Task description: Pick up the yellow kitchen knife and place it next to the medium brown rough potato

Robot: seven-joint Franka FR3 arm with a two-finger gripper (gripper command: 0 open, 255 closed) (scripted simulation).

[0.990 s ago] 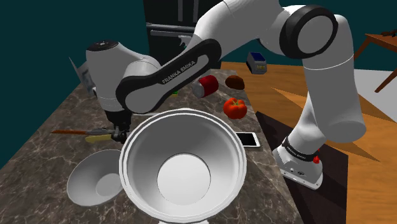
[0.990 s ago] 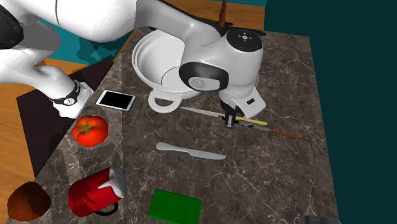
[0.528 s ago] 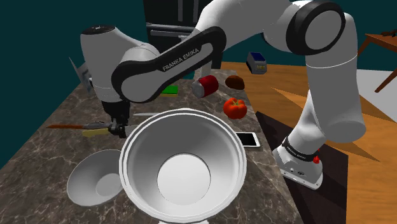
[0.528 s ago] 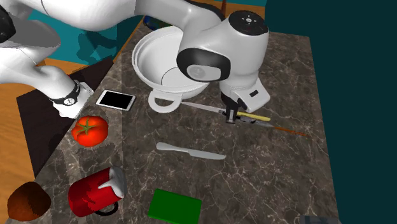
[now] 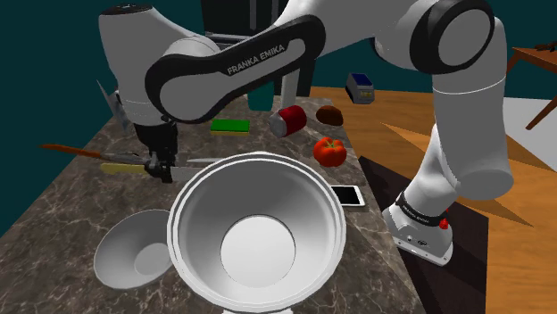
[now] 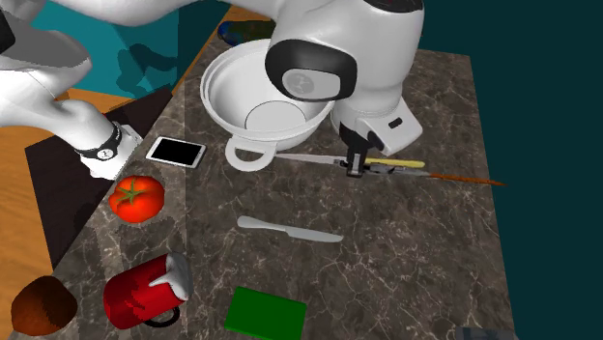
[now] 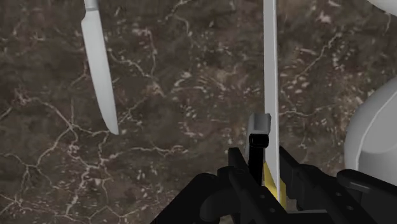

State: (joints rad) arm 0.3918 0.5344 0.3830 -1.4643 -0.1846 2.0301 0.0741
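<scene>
The yellow kitchen knife (image 5: 120, 168) hangs level, seemingly lifted clear of the marble counter (image 5: 80, 210), at the shoulder view's left, just beside the large white bowl (image 5: 183, 210). The black gripper (image 5: 161, 169) pinches it where the handle meets the blade, probably near its balance point, which would explain its flat lie. The brown potato (image 5: 331, 114) sits near the centre of that view, beside the red mug (image 5: 290, 119) and behind the tomato (image 5: 329, 151). The height likely serves to clear the grey table knife (image 6: 290, 230) and green sponge (image 6: 267, 312) on the way
</scene>
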